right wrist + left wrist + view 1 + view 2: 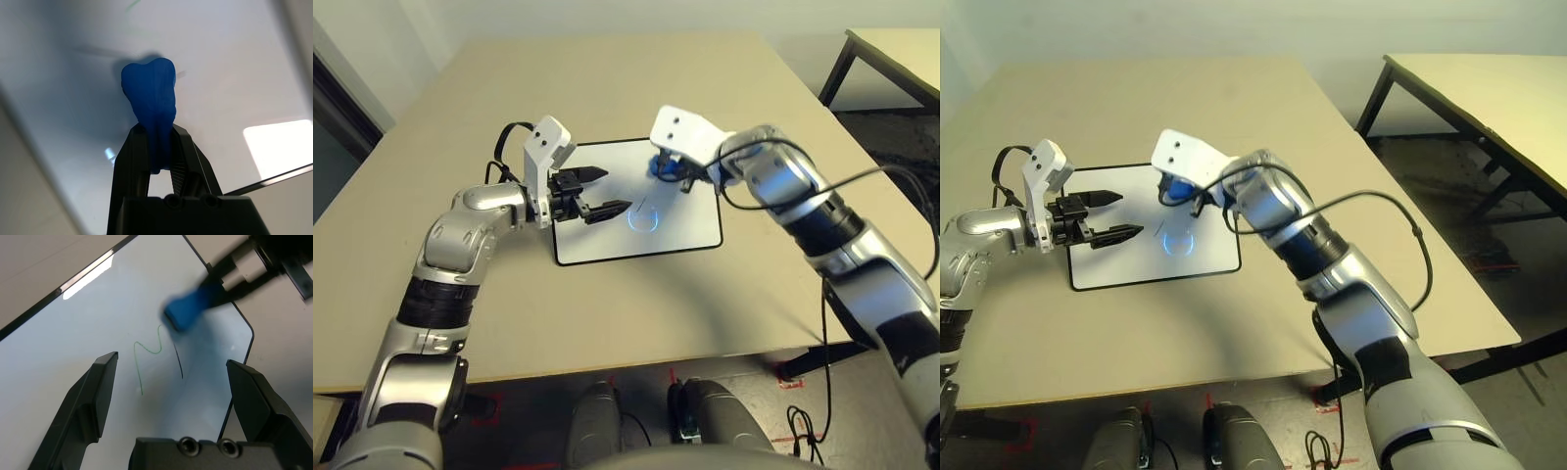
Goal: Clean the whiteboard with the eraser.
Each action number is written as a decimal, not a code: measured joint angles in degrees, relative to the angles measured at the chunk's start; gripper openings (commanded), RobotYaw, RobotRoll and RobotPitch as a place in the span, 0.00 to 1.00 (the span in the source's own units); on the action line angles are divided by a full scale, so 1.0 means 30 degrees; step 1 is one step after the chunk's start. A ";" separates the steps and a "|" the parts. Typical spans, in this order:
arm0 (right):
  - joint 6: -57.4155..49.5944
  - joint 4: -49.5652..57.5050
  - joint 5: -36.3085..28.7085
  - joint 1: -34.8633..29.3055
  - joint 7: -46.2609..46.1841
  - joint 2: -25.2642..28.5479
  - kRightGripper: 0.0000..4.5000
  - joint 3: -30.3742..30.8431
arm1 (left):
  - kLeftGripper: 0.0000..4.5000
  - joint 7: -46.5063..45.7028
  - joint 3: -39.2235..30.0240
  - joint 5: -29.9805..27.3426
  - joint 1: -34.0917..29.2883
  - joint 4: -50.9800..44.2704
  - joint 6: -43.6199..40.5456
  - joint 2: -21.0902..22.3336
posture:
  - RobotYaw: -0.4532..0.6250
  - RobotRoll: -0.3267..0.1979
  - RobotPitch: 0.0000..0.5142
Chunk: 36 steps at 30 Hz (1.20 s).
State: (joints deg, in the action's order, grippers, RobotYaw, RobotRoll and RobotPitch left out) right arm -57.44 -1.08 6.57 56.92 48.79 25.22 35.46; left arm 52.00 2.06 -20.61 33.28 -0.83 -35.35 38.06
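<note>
the whiteboard (pixel 607 240) lies flat mid-tabletop (pixel 607 88). the right gripper (pixel 159 142) has its jaws clamped on the blue eraser (pixel 150 93) over the board's far right part. the left gripper (pixel 171 382) hovers over the board's left side, jaws wide apart, holding nothing.

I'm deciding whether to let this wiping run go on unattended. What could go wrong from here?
1. The right gripper pinches only one end of the small blue oblong eraser, so pressing could twist it loose.
2. The left gripper hovers open over the flat white black-framed whiteboard rather than holding it, so the board may slide.
3. The thin green and dark pen marks lie near the left gripper, so the arms could collide.
</note>
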 measured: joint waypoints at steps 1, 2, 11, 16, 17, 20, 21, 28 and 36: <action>-0.0330 0.0423 0.0000 -0.0191 0.0130 0.0112 0.13 0.0151 | 1.00 -0.0020 0.0000 -0.0001 0.0034 0.0018 0.0000 -0.0020 | 0.39 0.62 0.13; -0.0599 0.0659 0.0000 -0.0290 0.0228 0.0179 0.13 0.0298 | 1.00 -0.0044 0.0000 0.0001 0.0058 0.0029 0.0000 -0.0043 | 0.39 0.62 0.13; 0.1211 -0.3591 0.0413 0.2544 -0.0816 -0.0630 0.13 -0.0564 | 1.00 -0.0043 0.0034 0.0022 0.0258 0.0305 0.0072 -0.0274 | 0.39 0.62 0.11; 0.1012 -0.2196 0.0599 0.1326 -0.0376 -0.0360 0.13 -0.0569 | 1.00 -0.0104 0.0031 0.0023 0.0282 0.0340 0.0096 -0.0312 | 0.39 0.62 0.11; 0.0751 -0.1532 0.0595 0.0944 -0.0144 -0.0219 0.13 -0.0309 | 1.00 -0.0110 0.0027 0.0023 0.0284 0.0342 0.0097 -0.0306 | 0.39 0.62 0.11; -0.0157 0.0622 0.0601 -0.0218 0.0454 0.0342 0.13 0.0556 | 1.00 -0.0121 0.0022 0.0019 0.0283 0.0337 0.0111 -0.0311 | 0.39 0.62 0.11; -0.0344 0.1111 0.0598 -0.0556 0.0606 0.0485 0.13 0.0772 | 1.00 -0.0126 0.0019 0.0018 0.0282 0.0334 0.0112 -0.0312 | 0.39 0.62 0.12; 0.0133 -0.0569 0.0605 0.0141 0.0537 0.0167 0.13 0.0988 | 1.00 -0.0159 0.0000 0.0008 0.0255 0.0293 0.0106 -0.0301 | 0.39 0.62 0.12; 0.2646 -0.5231 0.1039 0.2618 -0.0937 -0.1355 0.13 -0.0577 | 1.00 -0.0188 -0.0054 0.0008 0.0228 0.0268 0.0094 -0.0194 | 0.41 0.62 0.11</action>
State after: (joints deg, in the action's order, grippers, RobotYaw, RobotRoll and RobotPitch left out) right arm -49.50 -16.77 9.69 64.78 45.98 21.15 33.73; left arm 51.44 1.90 -20.59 33.96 -0.02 -35.07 37.48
